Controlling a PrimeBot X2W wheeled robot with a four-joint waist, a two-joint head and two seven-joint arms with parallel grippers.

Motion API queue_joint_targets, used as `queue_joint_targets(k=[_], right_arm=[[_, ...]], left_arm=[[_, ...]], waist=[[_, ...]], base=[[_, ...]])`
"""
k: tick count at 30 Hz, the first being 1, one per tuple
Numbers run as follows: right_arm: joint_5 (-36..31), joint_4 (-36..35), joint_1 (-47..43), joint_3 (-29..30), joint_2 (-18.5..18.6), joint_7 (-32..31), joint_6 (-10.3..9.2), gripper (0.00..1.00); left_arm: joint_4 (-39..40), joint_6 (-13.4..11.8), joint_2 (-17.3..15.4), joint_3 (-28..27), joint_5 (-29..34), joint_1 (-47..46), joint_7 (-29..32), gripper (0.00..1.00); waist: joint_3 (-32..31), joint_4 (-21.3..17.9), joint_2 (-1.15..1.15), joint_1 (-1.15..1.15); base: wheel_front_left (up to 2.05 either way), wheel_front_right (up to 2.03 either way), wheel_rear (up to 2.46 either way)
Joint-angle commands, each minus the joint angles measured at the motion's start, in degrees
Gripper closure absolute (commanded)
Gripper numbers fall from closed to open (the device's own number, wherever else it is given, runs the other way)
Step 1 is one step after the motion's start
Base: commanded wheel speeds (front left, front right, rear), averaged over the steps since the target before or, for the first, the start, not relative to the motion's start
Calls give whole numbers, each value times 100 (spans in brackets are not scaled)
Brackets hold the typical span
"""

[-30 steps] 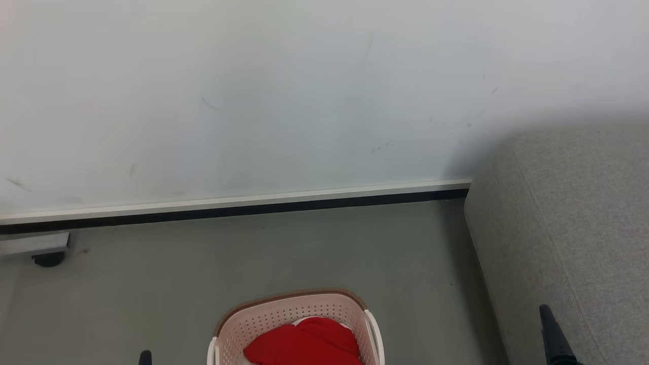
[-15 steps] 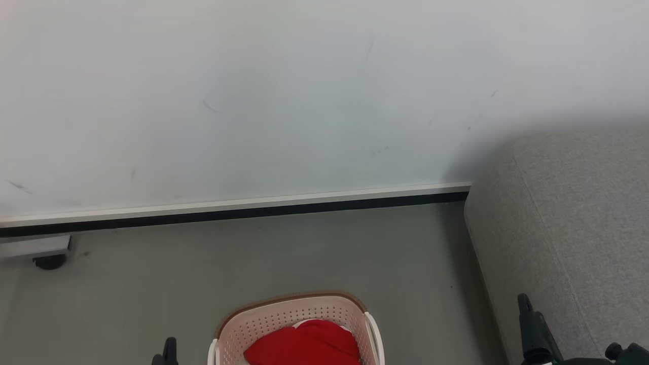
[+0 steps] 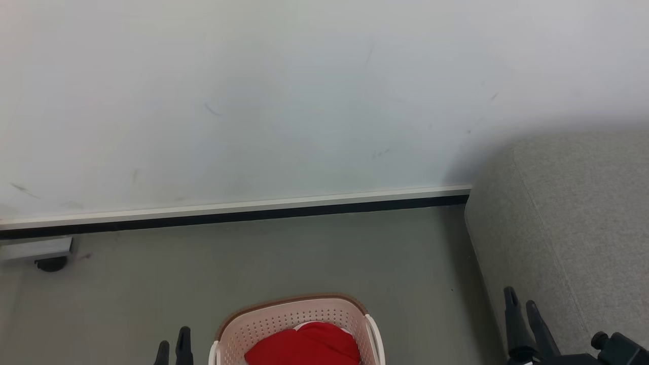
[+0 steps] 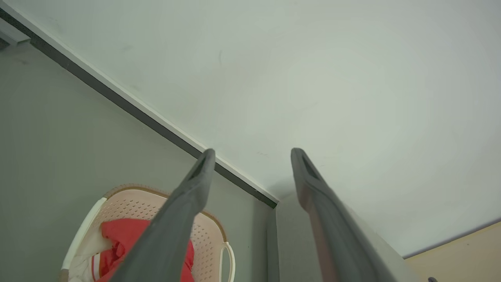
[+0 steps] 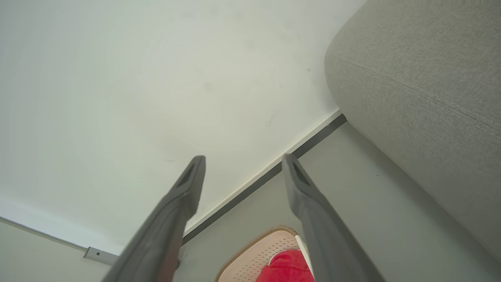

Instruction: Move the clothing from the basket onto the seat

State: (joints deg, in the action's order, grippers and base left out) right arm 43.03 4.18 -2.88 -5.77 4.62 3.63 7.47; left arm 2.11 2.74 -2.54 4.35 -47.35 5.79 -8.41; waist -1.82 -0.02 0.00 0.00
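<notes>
Our left gripper (image 3: 173, 340) and right gripper (image 3: 520, 299) have risen into the lower corners, both wide open, empty. With a shallow pinch we might drop clothing (image 3: 304, 347) between basket (image 3: 284, 317) and seat (image 3: 583, 213).

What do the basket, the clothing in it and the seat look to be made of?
The basket: likely moulded plastic, pale pink and matt, with rows of punched holes and a brown rim. The clothing: soft red fabric, bunched in folds, white edge showing. The seat: grey woven upholstery, by its fine grain and stitched seam; padding beneath is a guess.
</notes>
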Motion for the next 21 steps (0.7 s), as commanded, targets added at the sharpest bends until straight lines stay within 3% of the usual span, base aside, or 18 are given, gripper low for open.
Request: queue_joint_targets(k=[1,21], right_arm=[[-212,-83,103,-60,30,80,2,0],[-1481,-77,102,-431,59,448,3,0]], left_arm=[[82,-26,-35,22,195,-94,-52,0],[119,-206,-39,210,1357,-174,-267,0]], waist=[[-6,3,0,0],[-126,41,0,0]], base=[[0,0,0],[0,0,0]])
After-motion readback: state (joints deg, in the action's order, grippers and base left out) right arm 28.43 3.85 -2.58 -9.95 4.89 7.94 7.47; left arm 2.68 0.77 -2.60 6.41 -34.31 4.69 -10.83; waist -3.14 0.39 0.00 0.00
